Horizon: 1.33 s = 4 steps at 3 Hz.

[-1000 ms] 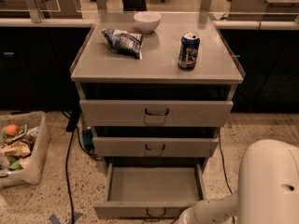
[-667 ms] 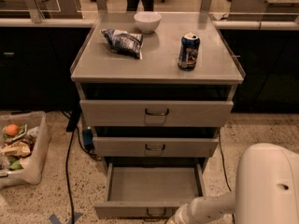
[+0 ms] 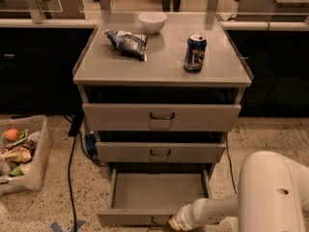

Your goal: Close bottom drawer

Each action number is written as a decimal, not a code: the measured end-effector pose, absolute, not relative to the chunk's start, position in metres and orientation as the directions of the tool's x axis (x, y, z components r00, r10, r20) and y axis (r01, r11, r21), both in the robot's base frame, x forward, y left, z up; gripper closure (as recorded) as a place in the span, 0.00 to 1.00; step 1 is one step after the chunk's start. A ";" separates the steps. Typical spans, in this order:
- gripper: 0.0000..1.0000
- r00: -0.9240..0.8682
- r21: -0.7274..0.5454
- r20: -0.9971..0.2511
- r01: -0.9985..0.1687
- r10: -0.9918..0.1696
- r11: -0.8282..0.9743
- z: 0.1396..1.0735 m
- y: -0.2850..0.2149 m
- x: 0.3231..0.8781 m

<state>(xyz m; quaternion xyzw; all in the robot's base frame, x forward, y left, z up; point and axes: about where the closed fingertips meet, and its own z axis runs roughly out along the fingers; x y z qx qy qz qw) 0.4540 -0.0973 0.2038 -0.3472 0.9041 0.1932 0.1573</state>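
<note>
The bottom drawer stands pulled out, low and near; the gripper, whose state I cannot tell, is at its front edge and should push straight toward the far side, near mid-panel.

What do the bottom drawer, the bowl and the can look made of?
The bottom drawer: likely sheet metal, matte grey paint, thin folded walls. The bowl: glossy white, probably ceramic, possibly plastic. The can: aluminium by its shape, printed blue, bare metal top rim. The gripper sits at the drawer's front panel.
</note>
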 end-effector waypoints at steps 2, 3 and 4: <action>1.00 -0.744 0.209 -0.408 -0.640 -0.529 0.739 0.181 -0.102 0.483; 1.00 -0.763 0.170 -0.426 -0.596 -0.487 0.785 0.172 -0.104 0.513; 1.00 -0.763 0.170 -0.426 -0.596 -0.487 0.785 0.172 -0.104 0.513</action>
